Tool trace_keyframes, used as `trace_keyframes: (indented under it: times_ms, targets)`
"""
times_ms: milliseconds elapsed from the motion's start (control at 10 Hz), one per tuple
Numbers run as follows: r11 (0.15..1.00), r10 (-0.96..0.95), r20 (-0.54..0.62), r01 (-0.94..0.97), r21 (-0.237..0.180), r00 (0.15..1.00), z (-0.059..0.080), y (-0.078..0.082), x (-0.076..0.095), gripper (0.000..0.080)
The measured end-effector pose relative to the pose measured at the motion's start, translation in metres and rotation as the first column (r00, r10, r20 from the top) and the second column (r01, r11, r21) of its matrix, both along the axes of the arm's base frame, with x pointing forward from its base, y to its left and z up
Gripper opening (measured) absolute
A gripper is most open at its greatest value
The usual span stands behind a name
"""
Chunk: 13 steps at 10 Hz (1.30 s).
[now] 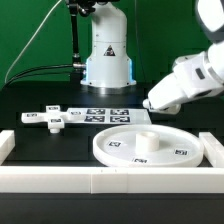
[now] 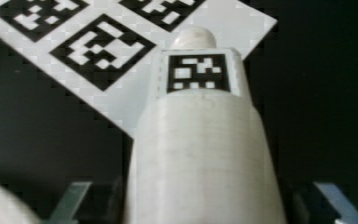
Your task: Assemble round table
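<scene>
Front & closest: the white rail [image 1: 100,180] is running along the near edge of the work area. The disc [image 1: 130,156] is lying flat just behind it, tags up, and its central hub [image 1: 148,140] is sitting bare w/ nothing in it.

Over to the wrist view: the leg [image 2: 197,130] is filling the shot, sitting between the fingers [image 2: 83,200] of the gripper [image 2: 206,205], one finger showing on each side. The actual pad contact is sitting at the frame edge, so I can't see it directly. But in the exterior view the leg is hanging off the table at a slant, so I'm calling it clamped narrow on the leg.

Its tagged end is pointing away from the wrist, w/ the marker board [image 2: 87,50] lying beyond it.

Key geometry now. The leg's long axis is running straight out of the gripper, slanting down toward the exterior view's left, nowhere near upright. The free tip is hovering over the dark table just beside the marker board, apart from the disc. The hub is lying camera-ward of that tip and lower, approx. in line w/ it.

My read: the leg is needing to tip to vertical and come toward the camera before going down on the hub. There's only one arm, so it's doing all of that.

The cross piece [image 1: 50,118] is waiting flat on the table, well apart at the exterior view's left, beside the marker board & not in play yet.
</scene>
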State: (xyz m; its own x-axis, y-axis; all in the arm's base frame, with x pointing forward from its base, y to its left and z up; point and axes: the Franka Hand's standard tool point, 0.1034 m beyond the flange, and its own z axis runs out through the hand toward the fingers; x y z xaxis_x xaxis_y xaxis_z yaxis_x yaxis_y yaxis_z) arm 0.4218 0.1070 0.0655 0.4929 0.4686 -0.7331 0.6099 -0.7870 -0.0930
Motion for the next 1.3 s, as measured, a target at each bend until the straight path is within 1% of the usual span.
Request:
trace_keyframes:
  times_ms: [100, 200, 300, 400, 500, 600, 700, 800, 900, 1000, 1100, 1200, 1300]
  targets:
    - [1.0, -0.009, 0.048, 0.008, 0.019, 0.999, 0.016, -0.005, 0.012, 0.0407]
    - [0.999, -0.005, 0.08, 0.002, 0.041, 0.997, 0.007, -0.002, 0.01, 0.0407]
    - [0.997, -0.005, 0.134, -0.006, 0.08, 0.991, 0.001, -0.001, 0.014, 0.0408]
    - [0.995, -0.012, 0.179, -0.006, 0.101, 0.984, 0.004, -0.003, 0.017, 0.0409]
    - [0.991, -0.027, 0.24, -0.005, 0.135, 0.97, 0.005, -0.004, 0.022, 0.0409]
    - [0.988, -0.071, 0.251, 0.034, 0.149, 0.965, 0.017, -0.011, 0.023, 0.0409]
    - [0.988, -0.071, 0.274, 0.03, 0.152, 0.959, 0.04, -0.012, 0.041, 0.0409]
    - [0.986, -0.07, 0.316, 0.018, 0.166, 0.946, 0.055, -0.008, 0.056, 0.0409]
    - [0.982, -0.075, 0.371, 0.004, 0.189, 0.926, 0.064, -0.006, 0.066, 0.0409]
    - [0.967, -0.103, 0.466, -0.02, 0.252, 0.879, 0.059, -0.005, 0.072, 0.0409]
    - [0.96, -0.117, 0.506, -0.032, 0.278, 0.854, 0.057, -0.01, 0.067, 0.0409]
    - [0.949, -0.147, 0.556, -0.043, 0.313, 0.818, 0.057, -0.011, 0.072, 0.0409]
    - [0.94, -0.192, 0.553, -0.009, 0.34, 0.811, 0.057, -0.015, 0.073, 0.0409]
